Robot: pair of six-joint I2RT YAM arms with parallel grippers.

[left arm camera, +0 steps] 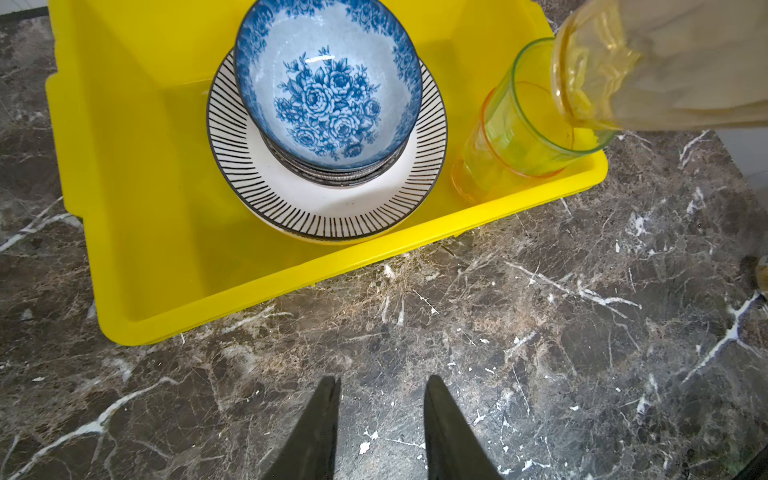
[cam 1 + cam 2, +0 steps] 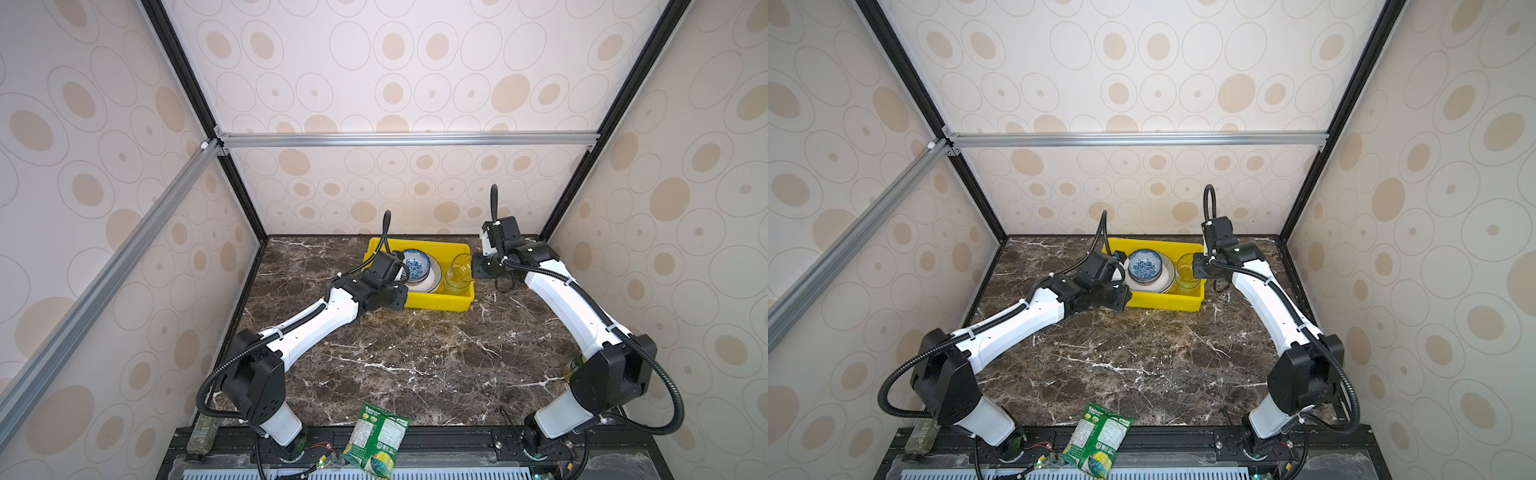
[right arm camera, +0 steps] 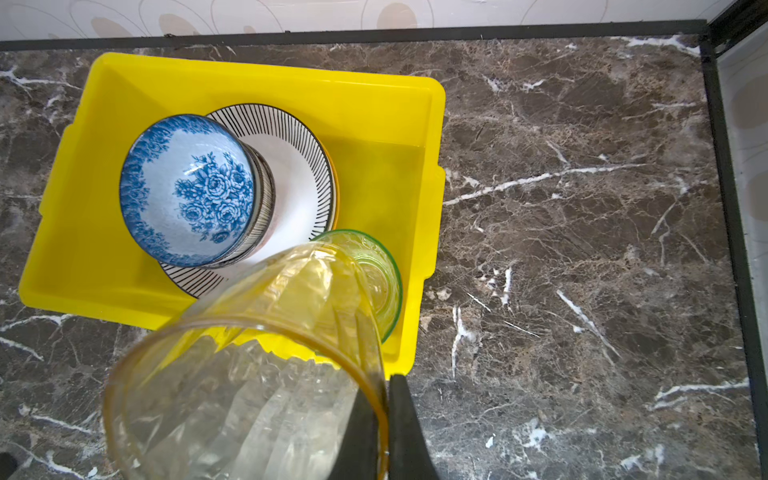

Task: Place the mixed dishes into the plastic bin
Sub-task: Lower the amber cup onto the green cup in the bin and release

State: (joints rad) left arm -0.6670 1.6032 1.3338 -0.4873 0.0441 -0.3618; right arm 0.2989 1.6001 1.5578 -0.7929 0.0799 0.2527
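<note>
At the far middle of the table (image 2: 415, 353), the bin (image 2: 436, 301) sits near the back wall; both top views show it (image 2: 1163, 302).

Contents, top views: bowl (image 2: 415, 262) on plate (image 2: 433, 276); tumblers at the bin's right end, detail too small to separate.

Left wrist view adds:
- Blue floral bowl (image 1: 328, 91) sits on a darker striped bowl, both on the striped plate (image 1: 332, 208).
- A second plate's edge shows under it.
- Green tumbler (image 1: 536, 124) upright in the bin's corner, seemingly nested in an orange tumbler (image 1: 467, 183). The right wrist view shows only the green rim (image 3: 384, 282).
- Left gripper (image 1: 380, 380): jaws moderately apart, nothing between them, over bare marble just outside the bin's front wall (image 1: 208, 299). In the top views the wrist hides these jaws.

Right wrist view adds:
- Right gripper (image 3: 384, 382) is pinched on the wall of the amber tumbler (image 3: 249, 395), one finger inside and one outside.
- The tumbler is tilted, its far end over the green tumbler's mouth. Contact between the two cannot be told.
- The left wrist view shows the amber tumbler (image 1: 623, 62) above the green rim, but not the grip.

Top views only: a green packet (image 2: 376, 444) lies at the table's near edge, well apart from the bin.
</note>
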